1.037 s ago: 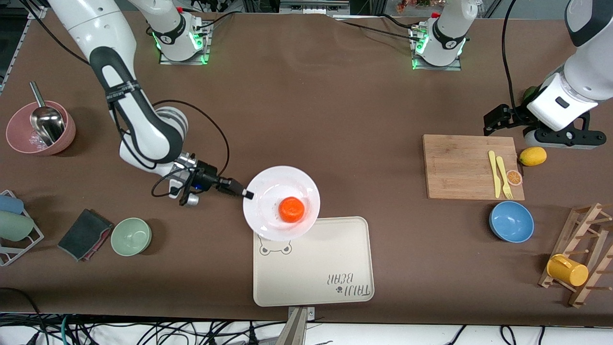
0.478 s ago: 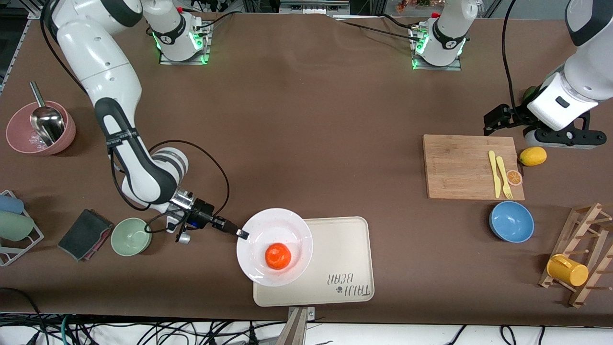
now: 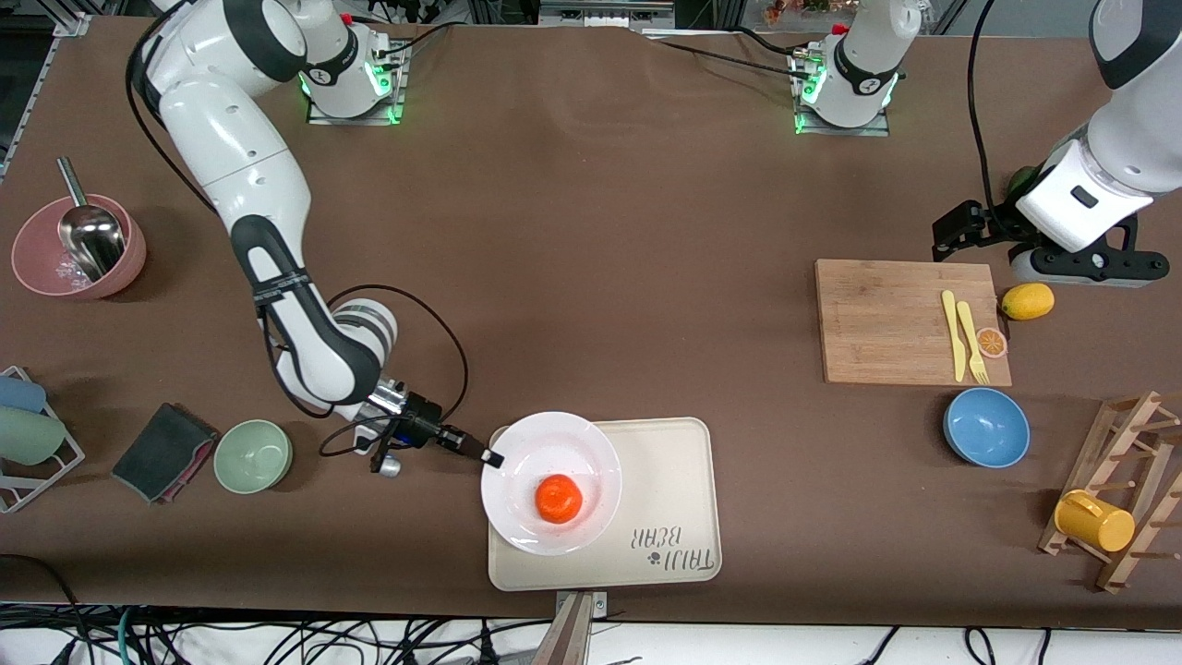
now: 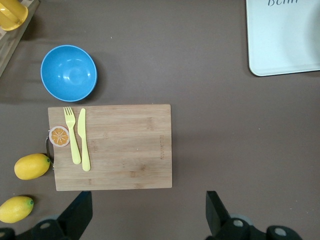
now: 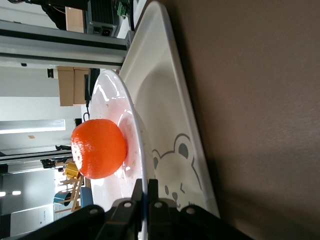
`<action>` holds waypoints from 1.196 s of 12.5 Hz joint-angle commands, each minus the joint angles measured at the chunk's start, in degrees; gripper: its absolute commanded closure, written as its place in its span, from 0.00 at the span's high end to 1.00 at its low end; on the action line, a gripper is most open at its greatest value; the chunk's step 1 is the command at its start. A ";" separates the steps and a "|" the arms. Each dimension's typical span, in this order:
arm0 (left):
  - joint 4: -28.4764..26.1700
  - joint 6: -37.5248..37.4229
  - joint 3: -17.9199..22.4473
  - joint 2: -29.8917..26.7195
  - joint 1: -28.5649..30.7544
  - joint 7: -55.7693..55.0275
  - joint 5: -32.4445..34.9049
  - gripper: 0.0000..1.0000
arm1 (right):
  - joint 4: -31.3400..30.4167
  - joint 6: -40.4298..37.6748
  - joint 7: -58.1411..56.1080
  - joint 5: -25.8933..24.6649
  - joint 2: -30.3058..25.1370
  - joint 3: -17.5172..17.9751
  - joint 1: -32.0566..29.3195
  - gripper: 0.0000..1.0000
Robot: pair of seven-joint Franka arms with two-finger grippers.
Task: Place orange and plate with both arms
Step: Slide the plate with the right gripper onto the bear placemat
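The white plate (image 3: 552, 443) lies over the bear-printed corner of the cream tray (image 3: 669, 480), and the orange (image 3: 559, 499) sits in its middle. My right gripper (image 3: 490, 457) is shut on the plate's rim at the side toward the right arm's end. In the right wrist view the fingers (image 5: 146, 187) pinch the rim of the plate (image 5: 137, 145), with the orange (image 5: 98, 148) on it and the tray (image 5: 167, 100) just beneath. I cannot tell whether the plate touches the tray. My left gripper (image 3: 1082, 272) is open and empty (image 4: 147, 215), and waits above the table beside the cutting board.
A wooden cutting board (image 3: 900, 319) carries a yellow fork, a knife and an orange slice. Beside it are a lemon (image 3: 1027, 301), a blue bowl (image 3: 986, 428) and a rack with a yellow cup (image 3: 1094, 522). A green bowl (image 3: 253, 455), a dark cloth and a pink bowl (image 3: 78, 247) lie toward the right arm's end.
My right gripper has carried the plate with the orange nearer to the front camera and over the tray, then a little toward the left arm's end. The left arm has not moved.
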 commanded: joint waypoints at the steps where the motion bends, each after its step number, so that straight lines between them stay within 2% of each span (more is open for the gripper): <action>1: 0.36 -0.89 -0.43 -0.55 -0.04 0.34 -0.89 1.00 | 2.75 0.62 1.23 0.31 1.51 -0.38 1.35 0.00; 8: 0.98 -0.97 -0.78 -0.46 0.04 0.43 -0.63 1.00 | 2.75 2.55 1.23 0.22 1.77 -0.47 4.95 0.00; 11: 1.06 -0.89 -0.78 -0.37 0.13 0.51 -0.63 1.00 | 2.75 3.70 1.23 -0.13 1.78 -3.45 8.11 0.00; 15: 0.98 -0.97 -0.78 -0.37 0.22 0.51 -0.63 1.00 | 2.84 3.87 1.31 -0.13 1.86 -3.90 9.26 0.00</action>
